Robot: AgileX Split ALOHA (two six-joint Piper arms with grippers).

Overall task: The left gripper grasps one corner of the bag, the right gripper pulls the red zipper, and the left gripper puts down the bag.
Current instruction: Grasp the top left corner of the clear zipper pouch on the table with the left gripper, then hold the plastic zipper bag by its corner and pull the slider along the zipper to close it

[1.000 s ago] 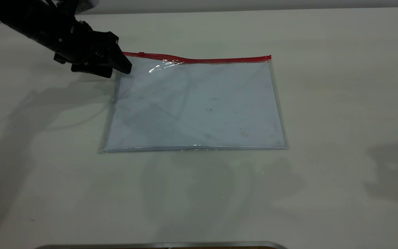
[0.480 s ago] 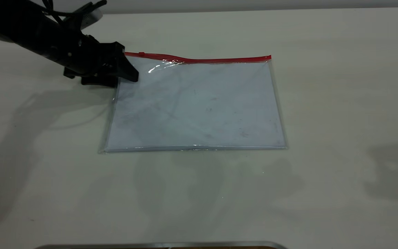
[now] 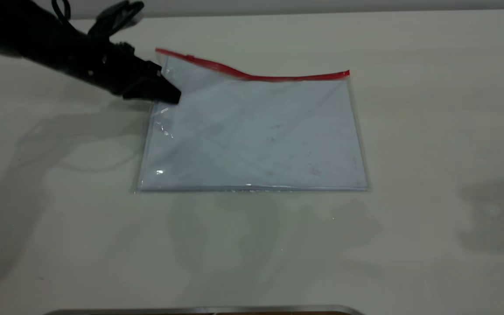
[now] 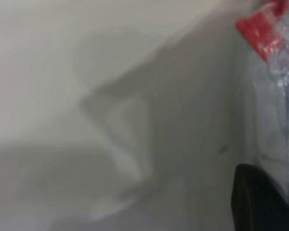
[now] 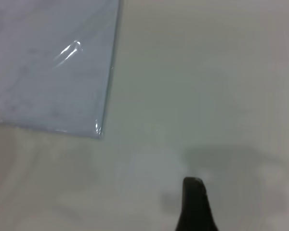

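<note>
One bag (image 3: 256,131) lies on my pale surface (image 3: 431,131), and I can read no brand, label or writing on it: only faint grey smudges and specks show on the white paper inside. It is a flat, clear plastic pouch, rectangular, with glints of light along its near edge and near its left side. The red zipper (image 3: 252,74) runs along the far long edge; it lies level at the right end and climbs toward the left, where the corner of the bag (image 3: 161,54) stands raised off the surface while the rest of the pouch rests flat.

My left tool (image 3: 166,89) reaches in from the upper left and is clenched on the bag's left edge, just below that raised corner (its dark fingers overlap the plastic there). From the left wrist view I see the red end of the strip and crinkled clear plastic beside one black fingertip (image 4: 260,202).

My right tool is outside the exterior view. Its wrist view shows only one black fingertip (image 5: 195,204) above the bare surface, well apart from a plain corner of the pouch, and the tool is open.
</note>
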